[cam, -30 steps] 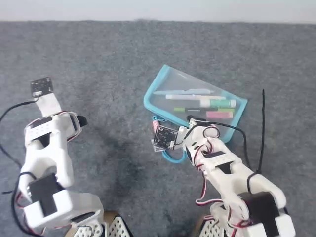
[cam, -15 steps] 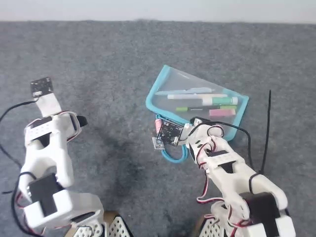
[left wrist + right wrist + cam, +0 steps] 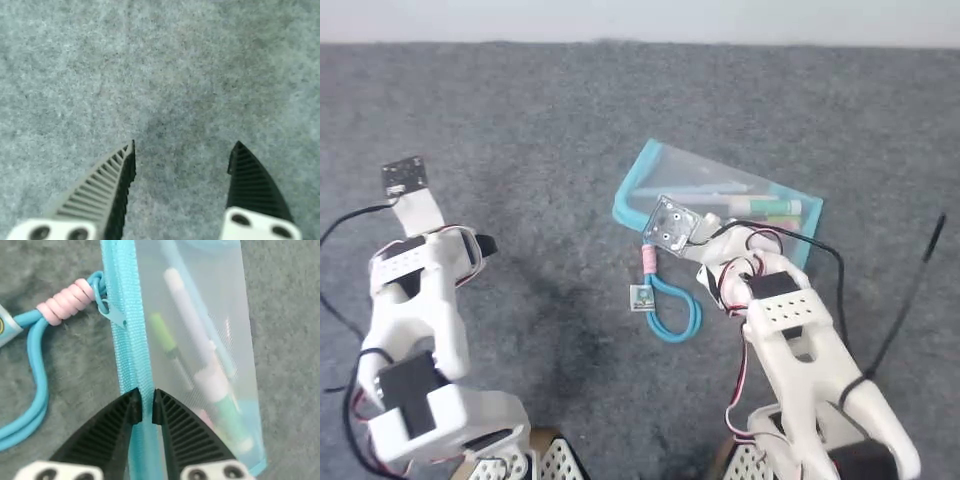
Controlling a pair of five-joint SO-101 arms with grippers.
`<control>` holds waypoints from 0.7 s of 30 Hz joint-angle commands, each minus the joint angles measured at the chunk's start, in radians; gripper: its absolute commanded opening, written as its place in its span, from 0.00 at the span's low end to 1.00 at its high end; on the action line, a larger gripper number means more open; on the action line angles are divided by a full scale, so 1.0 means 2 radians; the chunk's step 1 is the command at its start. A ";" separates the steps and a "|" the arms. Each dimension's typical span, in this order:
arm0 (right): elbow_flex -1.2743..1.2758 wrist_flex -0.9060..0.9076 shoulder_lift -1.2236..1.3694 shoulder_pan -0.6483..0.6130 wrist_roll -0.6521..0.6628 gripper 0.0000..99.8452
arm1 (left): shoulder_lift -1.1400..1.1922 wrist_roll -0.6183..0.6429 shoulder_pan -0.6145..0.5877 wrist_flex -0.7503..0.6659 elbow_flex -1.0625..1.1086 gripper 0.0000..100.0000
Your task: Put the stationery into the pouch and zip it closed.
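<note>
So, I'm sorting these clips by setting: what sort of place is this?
Probably a robot test bench rather than a home desk: a table covered in grey felt, a left arm and a right arm fixed at its near edge, and a pouch of stationery as the workpiece.

Work surface: grey felt-like mat (image 3: 570,110), fuzzy short-pile texture, mottled light and dark grey. Covers nearly whole high view, edge to edge on both sides. Same mat (image 3: 165,65) under left wrist view, fibres plainly visible close up. Also at sides of right wrist view (image 3: 285,315). Darker smudged patch (image 3: 565,320) on mat, left of centre. Pale off-white strip (image 3: 640,18) along far edge, straight boundary; wall or bare tabletop, can't tell. Light soft, diffuse, even across mat.
</note>
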 commanded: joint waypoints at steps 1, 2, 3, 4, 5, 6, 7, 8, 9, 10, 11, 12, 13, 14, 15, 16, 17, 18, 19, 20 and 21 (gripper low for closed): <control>-0.066 0.057 -0.035 -0.004 -0.019 0.01 | -0.003 0.003 0.003 -0.003 -0.019 0.28; -0.084 0.082 -0.039 -0.009 -0.023 0.01 | -0.003 0.003 0.003 -0.004 -0.019 0.28; -0.103 0.108 -0.043 -0.013 -0.031 0.01 | -0.003 0.003 0.003 -0.004 -0.019 0.28; -0.126 0.134 -0.046 -0.019 -0.040 0.01 | -0.003 0.003 0.004 -0.004 -0.018 0.28; -0.150 0.160 -0.046 -0.025 -0.046 0.01 | -0.003 0.003 0.005 -0.004 -0.018 0.28; -0.174 0.186 -0.047 -0.030 -0.053 0.01 | -0.006 0.002 0.005 -0.004 -0.018 0.28; -0.198 0.211 -0.048 -0.036 -0.061 0.01 | -0.008 0.002 0.012 -0.002 -0.018 0.29; -0.221 0.236 -0.048 -0.043 -0.070 0.01 | -0.009 0.001 0.018 0.009 -0.020 0.29; -0.245 0.260 -0.048 -0.051 -0.081 0.01 | -0.013 -0.009 0.025 0.025 -0.024 0.29; -0.267 0.281 -0.047 -0.057 -0.090 0.01 | -0.020 -0.026 0.032 0.043 -0.029 0.29; -0.289 0.302 -0.047 -0.063 -0.099 0.01 | -0.030 -0.045 0.038 0.058 -0.030 0.29; -0.310 0.323 -0.047 -0.068 -0.107 0.01 | -0.044 -0.060 0.045 0.069 -0.031 0.29; -0.330 0.342 -0.047 -0.071 -0.115 0.01 | -0.063 -0.071 0.051 0.078 -0.030 0.28; -0.349 0.361 -0.046 -0.072 -0.120 0.01 | -0.083 -0.080 0.055 0.089 -0.030 0.28; -0.364 0.376 -0.046 -0.072 -0.127 0.01 | -0.106 -0.090 0.061 0.104 -0.030 0.28; -0.379 0.389 -0.046 -0.072 -0.130 0.01 | -0.131 -0.101 0.066 0.122 -0.030 0.28; -0.387 0.399 -0.047 -0.072 -0.130 0.01 | -0.158 -0.110 0.070 0.139 -0.031 0.28; -0.388 0.402 -0.047 -0.072 -0.128 0.01 | -0.185 -0.118 0.073 0.157 -0.031 0.28; -0.386 0.405 -0.047 -0.073 -0.128 0.01 | -0.209 -0.124 0.074 0.172 -0.030 0.29; -0.374 0.403 -0.046 -0.079 -0.128 0.01 | -0.232 -0.126 0.072 0.183 -0.029 0.29; -0.349 0.393 -0.048 -0.089 -0.129 0.01 | -0.252 -0.127 0.070 0.191 -0.026 0.29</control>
